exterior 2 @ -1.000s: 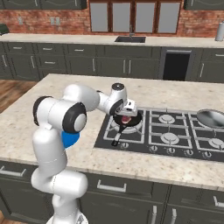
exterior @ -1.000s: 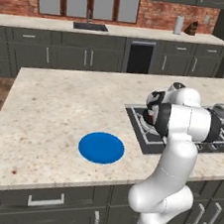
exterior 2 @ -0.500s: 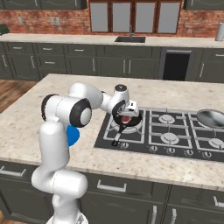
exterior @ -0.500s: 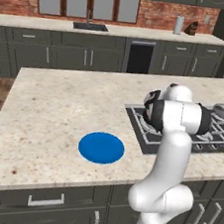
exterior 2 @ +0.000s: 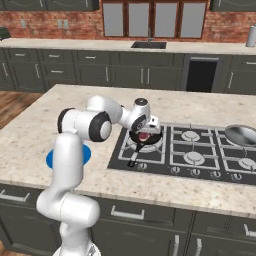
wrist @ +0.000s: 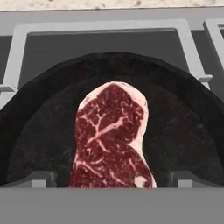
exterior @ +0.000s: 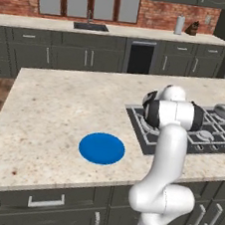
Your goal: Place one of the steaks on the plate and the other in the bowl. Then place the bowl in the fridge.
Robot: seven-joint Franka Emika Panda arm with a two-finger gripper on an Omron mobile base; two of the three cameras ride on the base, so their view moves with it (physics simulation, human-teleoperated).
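While my claw (exterior 2: 144,134) hangs low over the black frying pan (exterior 2: 144,138) on the near left burner of the stove (exterior 2: 200,150), its two fingers stand wide apart with nothing between them, and in the hand view their grey tips (wrist: 41,178) show low on either side of a steak (wrist: 111,138). That steak lies flat in the middle of the pan, red with pale marbling and a white fat rim, clear of the pan's wall all round. From here I can make out just this one piece of meat. I can read no brand, label or writing on the pan, the stove or the cabinets. The pan's handle points toward the front edge of the island. The blue plate (exterior: 101,148) sits on the stone counter (exterior: 60,107) to the left of the stove, near the front edge and well apart from the pan; from the right side my own arm covers most of it. The stretch of counter between plate and stove is bare, and so is the wide area behind the plate. A shiny silver pan (exterior 2: 241,135) rests on the far right burners, well away from my claw.
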